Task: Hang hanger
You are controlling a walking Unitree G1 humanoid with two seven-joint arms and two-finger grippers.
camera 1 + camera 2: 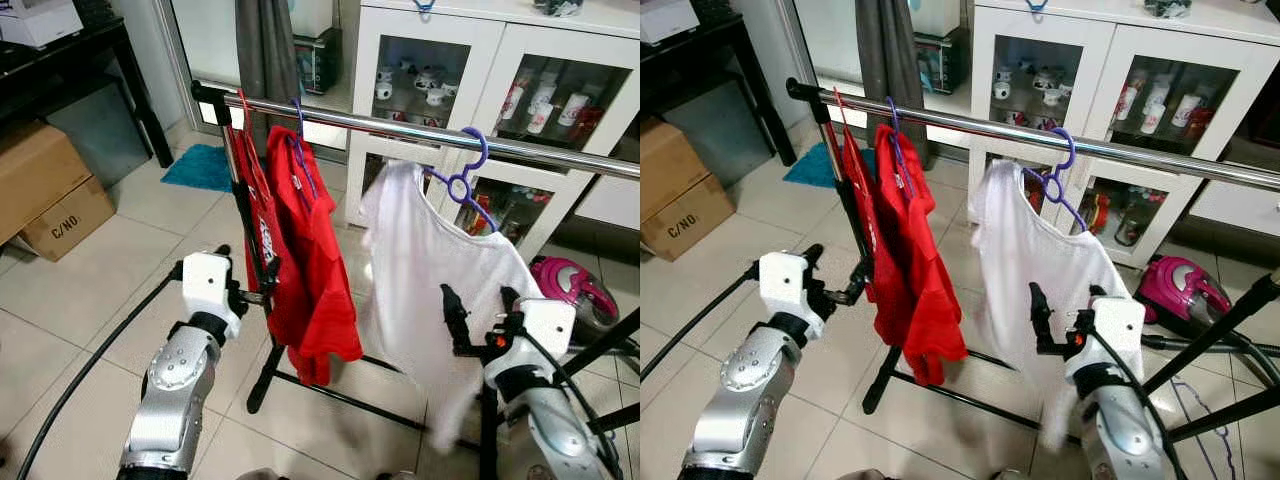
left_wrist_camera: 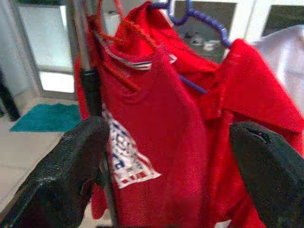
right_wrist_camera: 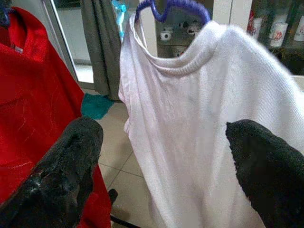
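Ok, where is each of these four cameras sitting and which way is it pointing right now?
Left eye view: on the head, looking forward and down at the clothes rail; both arms show, left gripper and right gripper raised.
Right eye view: same head, same scene shifted sideways.
Left wrist view: along its open black fingers at the red shirt.
Right wrist view: along its open fingers at the white shirt on the purple hanger.
Shared: both wrist views catch both shirts.

Red shirts [image 1: 305, 250], white shirt [image 1: 430, 270] on purple hanger [image 1: 462, 180], silver rail [image 1: 400, 127], teal mat [image 1: 200, 166]
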